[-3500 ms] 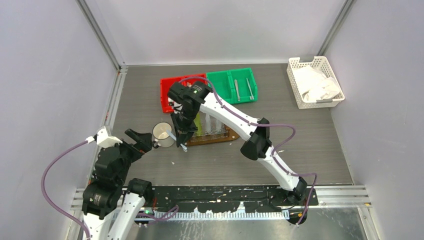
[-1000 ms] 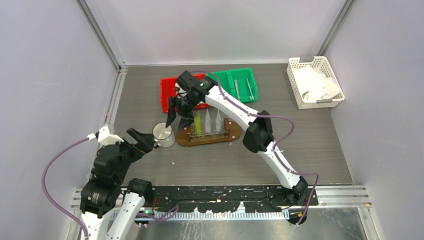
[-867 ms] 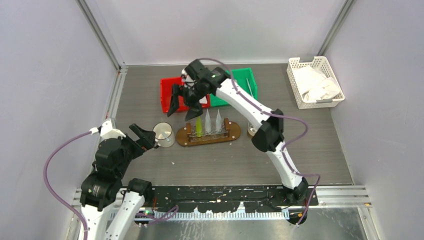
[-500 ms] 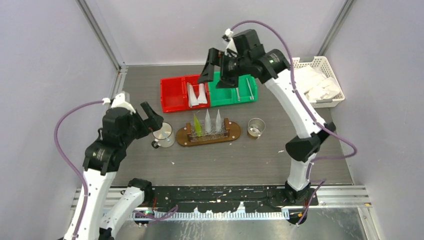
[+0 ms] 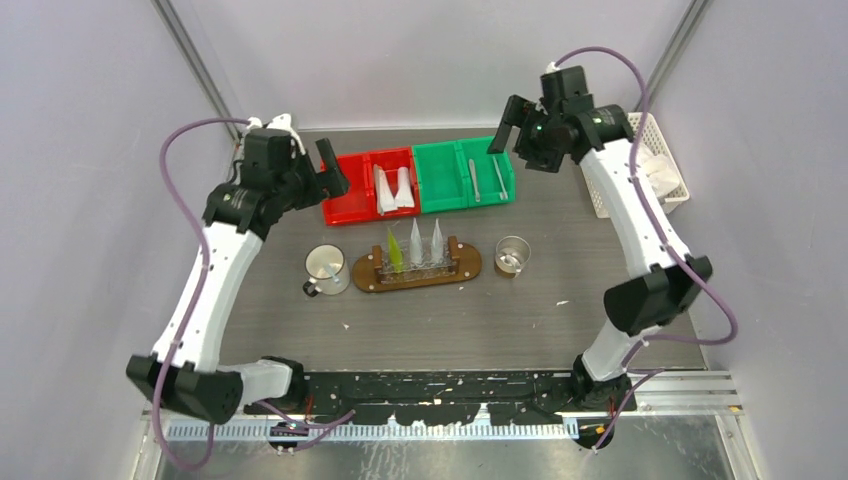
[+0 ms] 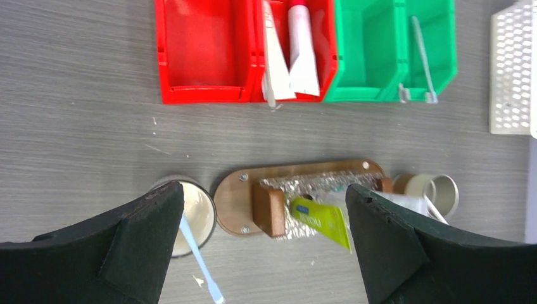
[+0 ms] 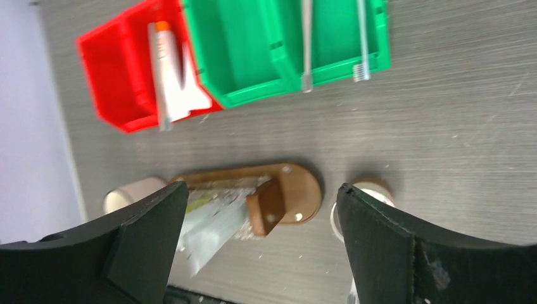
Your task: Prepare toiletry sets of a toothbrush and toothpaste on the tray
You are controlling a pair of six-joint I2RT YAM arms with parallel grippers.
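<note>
My left gripper [image 6: 259, 190] hangs high over the table with its fingers spread wide and nothing between them. My right gripper [image 7: 261, 188] is just as wide and just as empty. I count five tubes. Three stand upright on the wooden tray [image 5: 466, 268] at mid-table, tapered ends up: one yellow-green tube [image 5: 394, 252] at the left and two whitish tubes [image 5: 416, 243] to its right. Two spare tubes [image 5: 403, 184] lie flat in the right half of the red bin [image 5: 345, 190], long axes running near to far. I count three toothbrushes for certain. Two bin toothbrushes [image 5: 497, 178] lie flat in the right half of the green bin [image 5: 440, 175], also near to far, heads toward the tray. A cup toothbrush [image 6: 201, 263] leans out of the left cup [image 5: 325, 268] toward the near edge. The right cup [image 5: 512, 256], just beside the tray's right end, holds something pale I cannot make out. From my right wrist the tubes on the tray are a blur. My right arm covers part of the white basket [image 5: 655, 130] at the far right.
</note>
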